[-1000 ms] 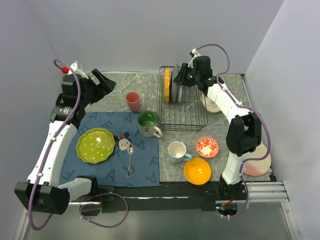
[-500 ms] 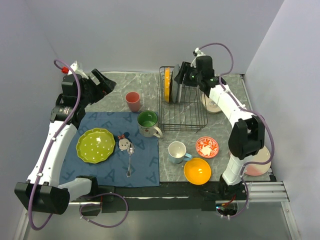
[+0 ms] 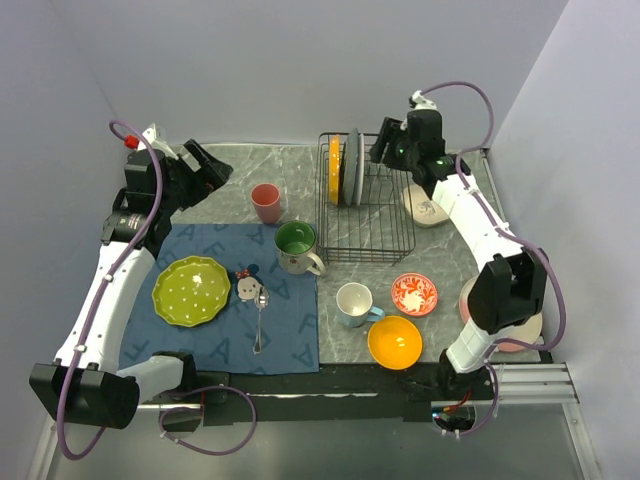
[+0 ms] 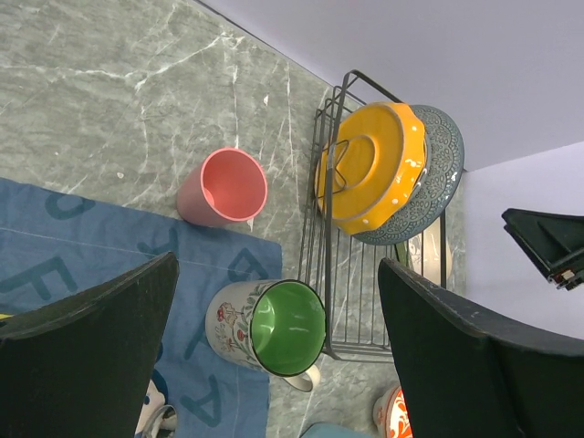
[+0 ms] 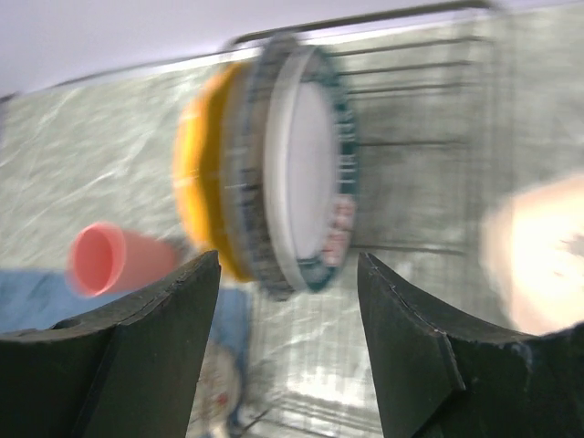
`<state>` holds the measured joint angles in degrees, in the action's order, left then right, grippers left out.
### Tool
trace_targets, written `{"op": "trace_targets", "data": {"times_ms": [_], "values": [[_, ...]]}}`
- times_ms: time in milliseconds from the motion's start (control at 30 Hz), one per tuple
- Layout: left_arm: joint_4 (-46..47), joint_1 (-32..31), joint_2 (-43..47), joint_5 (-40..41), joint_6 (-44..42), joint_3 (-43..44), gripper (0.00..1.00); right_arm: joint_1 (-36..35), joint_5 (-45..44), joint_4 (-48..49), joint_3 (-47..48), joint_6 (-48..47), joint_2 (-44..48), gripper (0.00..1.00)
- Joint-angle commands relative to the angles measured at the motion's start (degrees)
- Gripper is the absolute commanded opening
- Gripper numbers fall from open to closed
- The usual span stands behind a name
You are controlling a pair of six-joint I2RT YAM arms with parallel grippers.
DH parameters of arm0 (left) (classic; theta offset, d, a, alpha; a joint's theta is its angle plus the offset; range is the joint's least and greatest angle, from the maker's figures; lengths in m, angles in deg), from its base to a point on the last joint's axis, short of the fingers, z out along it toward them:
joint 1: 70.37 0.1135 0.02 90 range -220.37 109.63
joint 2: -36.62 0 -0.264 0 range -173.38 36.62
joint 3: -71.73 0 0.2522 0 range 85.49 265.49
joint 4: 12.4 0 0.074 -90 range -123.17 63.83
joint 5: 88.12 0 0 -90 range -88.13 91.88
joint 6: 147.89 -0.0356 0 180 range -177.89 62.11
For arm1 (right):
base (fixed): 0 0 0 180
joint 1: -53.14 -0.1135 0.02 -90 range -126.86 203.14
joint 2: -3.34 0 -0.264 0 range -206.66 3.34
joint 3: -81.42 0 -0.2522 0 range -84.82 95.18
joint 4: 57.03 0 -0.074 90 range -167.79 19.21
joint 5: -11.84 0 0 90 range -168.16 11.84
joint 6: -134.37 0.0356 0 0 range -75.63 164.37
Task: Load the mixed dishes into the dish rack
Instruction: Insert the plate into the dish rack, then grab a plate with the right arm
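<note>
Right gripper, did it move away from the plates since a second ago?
Yes. The right gripper has pulled back to the right, away from the grey plate standing in the rack, which has not shifted. Its jaws are open and empty.

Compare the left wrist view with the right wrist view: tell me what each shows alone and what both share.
Left wrist only: the green inside of the mug and the rim of the red-patterned dish. Right wrist only: the pale face of the white plate, though blurred. Both: the orange plate and grey plate standing in the dish rack, the pink cup and the blue mat.
</note>
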<state>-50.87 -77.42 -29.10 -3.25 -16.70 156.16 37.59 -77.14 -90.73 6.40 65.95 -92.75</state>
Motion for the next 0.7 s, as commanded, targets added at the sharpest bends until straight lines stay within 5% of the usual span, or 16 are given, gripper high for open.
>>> {"op": "trace_targets", "data": {"times_ms": [0,300,667], "values": [[1.50,0.19,1.38,-0.15,-0.23,0.08,0.97,4.47,-10.32,-4.13,-2.44,1.62,3.63,0.70],[2.39,0.19,1.20,-0.85,-0.06,-1.06,0.97,10.35,-17.98,-12.57,-6.22,3.99,2.58,0.68],[2.65,0.19,0.32,-1.73,-0.41,-1.68,0.97,19.24,-7.88,-8.54,-10.54,4.79,-5.05,0.55]]}}
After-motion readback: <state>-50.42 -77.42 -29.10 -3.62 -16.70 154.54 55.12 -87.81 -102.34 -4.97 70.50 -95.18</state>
